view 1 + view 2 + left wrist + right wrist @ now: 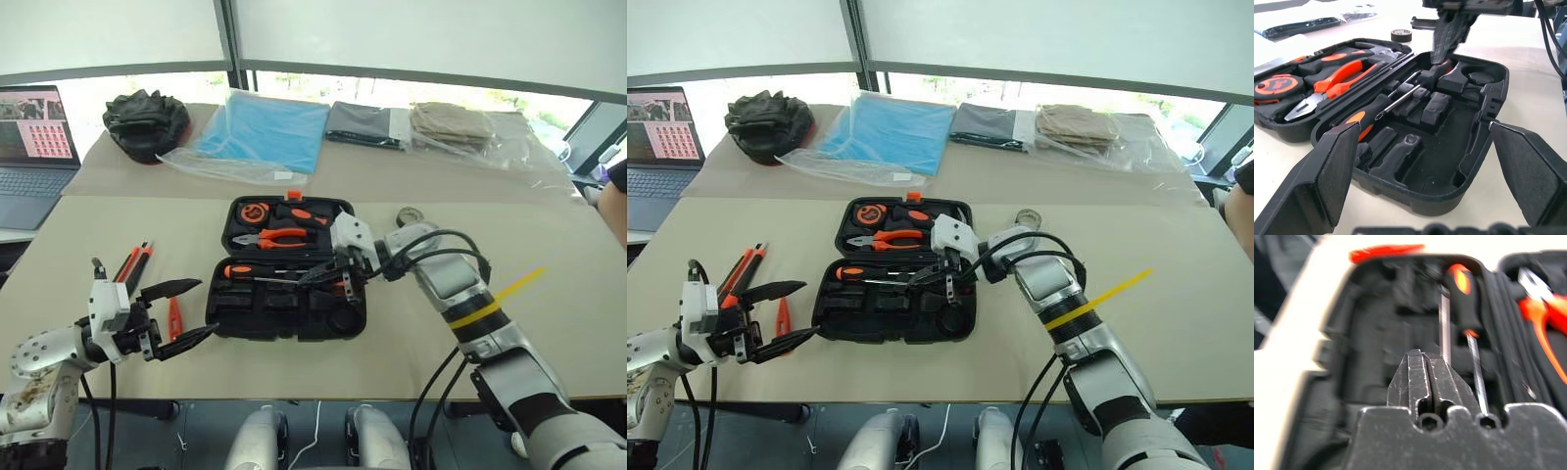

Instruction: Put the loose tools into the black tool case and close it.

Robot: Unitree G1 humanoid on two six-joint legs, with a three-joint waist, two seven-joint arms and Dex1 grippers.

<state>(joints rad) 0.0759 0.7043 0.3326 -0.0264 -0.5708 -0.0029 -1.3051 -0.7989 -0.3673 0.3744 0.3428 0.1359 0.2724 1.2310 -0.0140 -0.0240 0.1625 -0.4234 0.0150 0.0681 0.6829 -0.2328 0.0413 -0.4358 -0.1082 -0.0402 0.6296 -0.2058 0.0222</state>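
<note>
The black tool case (348, 323) lies open in the middle of the table. Its far half holds pliers and a tape measure. In its near half lies a screwdriver (240, 271) with an orange-black handle, with a second steel shaft (1444, 328) beside it. My right gripper (313, 278) is shut with nothing in it, over those shafts. My left gripper (208, 308) stands open at the case's left end. The slim orange tester screwdriver (174, 318) lies on the table by its fingers. The utility knife (132, 262) lies further left. A small dark tape roll (407, 215) sits behind my right arm.
A laptop (34, 147) stands at the far left. Along the back lie a black fabric bundle (147, 122), a blue bag in plastic (260, 132), a dark folded cloth (362, 122) and a beige one (451, 127). A person's arm (612, 201) shows at the right edge.
</note>
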